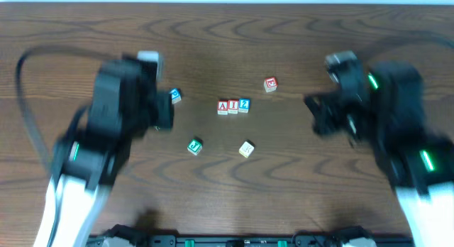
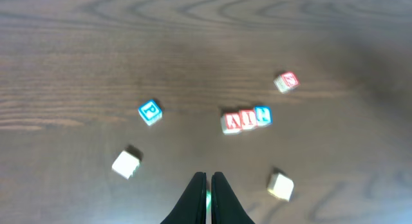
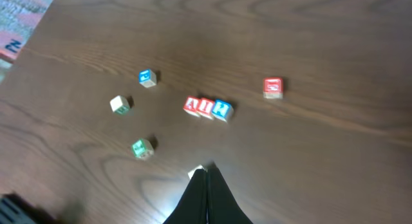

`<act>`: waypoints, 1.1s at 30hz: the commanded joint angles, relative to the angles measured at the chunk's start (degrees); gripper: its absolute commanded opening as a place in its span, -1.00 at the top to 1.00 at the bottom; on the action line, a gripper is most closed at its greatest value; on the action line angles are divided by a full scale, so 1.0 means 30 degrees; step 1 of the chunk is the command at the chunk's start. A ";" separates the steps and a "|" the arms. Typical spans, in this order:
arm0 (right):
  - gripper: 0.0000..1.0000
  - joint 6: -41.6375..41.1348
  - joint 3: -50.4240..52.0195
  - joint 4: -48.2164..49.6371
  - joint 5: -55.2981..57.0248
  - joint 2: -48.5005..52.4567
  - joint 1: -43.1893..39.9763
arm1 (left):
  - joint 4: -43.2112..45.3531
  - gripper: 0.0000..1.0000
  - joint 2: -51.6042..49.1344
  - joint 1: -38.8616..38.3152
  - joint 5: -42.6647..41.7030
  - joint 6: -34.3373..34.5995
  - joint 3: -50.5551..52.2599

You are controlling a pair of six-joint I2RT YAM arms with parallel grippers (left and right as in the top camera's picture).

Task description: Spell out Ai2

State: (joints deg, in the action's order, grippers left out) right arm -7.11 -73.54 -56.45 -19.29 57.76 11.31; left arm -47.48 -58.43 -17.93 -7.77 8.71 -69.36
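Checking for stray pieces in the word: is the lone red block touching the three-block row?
No, the red block sits apart from the three-block row, beyond its 2 end, with a clear gap.

A robotics lab is showing: left arm (image 1: 117, 108) and right arm (image 1: 386, 112) are flanking a wood-grain tabletop (image 1: 234, 197), a black cable (image 1: 25, 98) is looping, patterned carpet (image 3: 19, 24) lying beyond.
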 commanded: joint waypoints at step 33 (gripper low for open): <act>-0.99 0.0168 0.4080 -0.5581 0.1144 -1.0397 -0.0029 | -0.4116 -0.91 0.8306 -0.0561 0.2419 -0.0488 0.3053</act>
State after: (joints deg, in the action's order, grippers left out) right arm -5.87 -61.65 -73.06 -16.03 26.72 11.31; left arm -58.35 -36.32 -20.60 -3.18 8.49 -60.45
